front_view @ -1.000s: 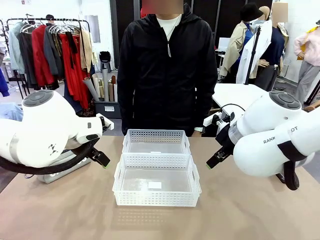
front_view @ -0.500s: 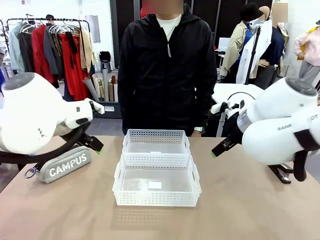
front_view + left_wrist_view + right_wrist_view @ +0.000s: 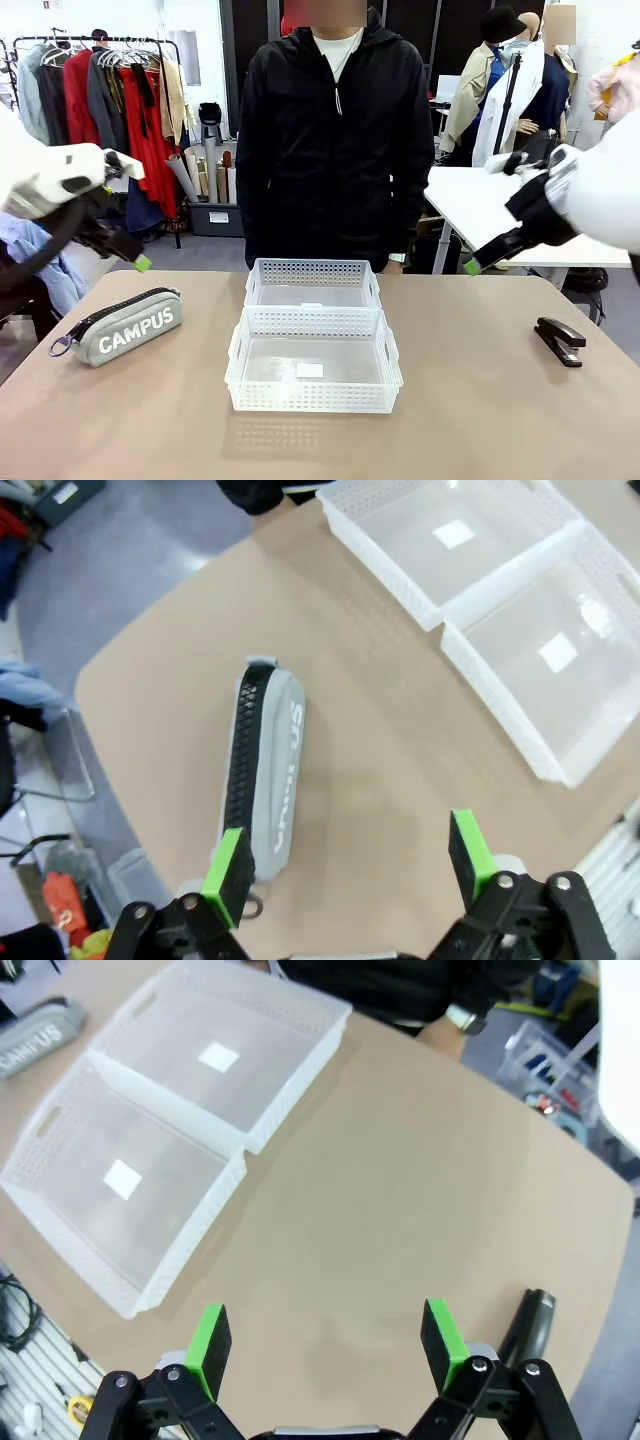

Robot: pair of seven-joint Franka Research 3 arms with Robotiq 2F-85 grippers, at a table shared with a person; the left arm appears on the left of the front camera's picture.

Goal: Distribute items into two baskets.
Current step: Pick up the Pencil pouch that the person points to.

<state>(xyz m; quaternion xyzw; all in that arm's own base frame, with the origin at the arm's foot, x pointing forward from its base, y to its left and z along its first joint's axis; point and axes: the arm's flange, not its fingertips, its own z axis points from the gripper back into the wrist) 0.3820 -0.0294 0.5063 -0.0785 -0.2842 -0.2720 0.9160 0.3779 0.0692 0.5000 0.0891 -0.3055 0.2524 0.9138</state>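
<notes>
Jaws wide, now higher (pouch point(image 3: 122, 327), stapler point(image 3: 560, 341) unhidden)

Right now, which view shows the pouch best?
The front view: the whole pouch lies side-on, its lettering readable. The left wrist view shows it from above: zipper and part of the lettering. The right wrist view catches one end at the picture's edge.

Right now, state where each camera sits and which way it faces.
Front: between the arms, facing the person across the table; left hand and right hand raised at the edges.
Left wrist: looks down at the CAMPUS pouch; own open hand at bottom.
Right wrist: looks down at the black stapler; own open hand at bottom.
Shared: both wrist views show the two white baskets.
</notes>
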